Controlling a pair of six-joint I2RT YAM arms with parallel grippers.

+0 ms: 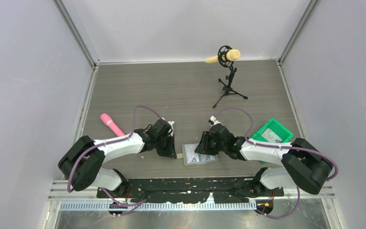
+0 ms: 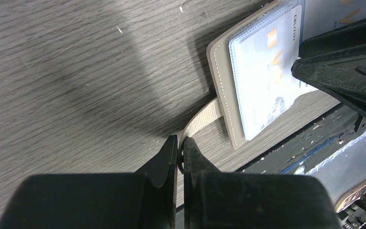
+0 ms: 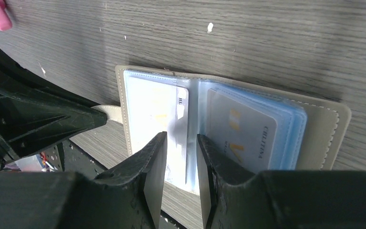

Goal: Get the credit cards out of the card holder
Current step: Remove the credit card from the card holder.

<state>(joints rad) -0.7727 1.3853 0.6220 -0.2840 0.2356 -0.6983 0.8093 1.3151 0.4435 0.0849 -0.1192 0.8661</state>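
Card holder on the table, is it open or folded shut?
Open. The card holder lies spread flat on the table, both clear-pocket halves up, cards showing inside.

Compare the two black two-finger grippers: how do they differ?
The left gripper is shut on the beige strap of the grey-olive card holder; the right gripper stands open astride a pale card. The left sits beside the holder; the right over its clear pockets. Both are black.
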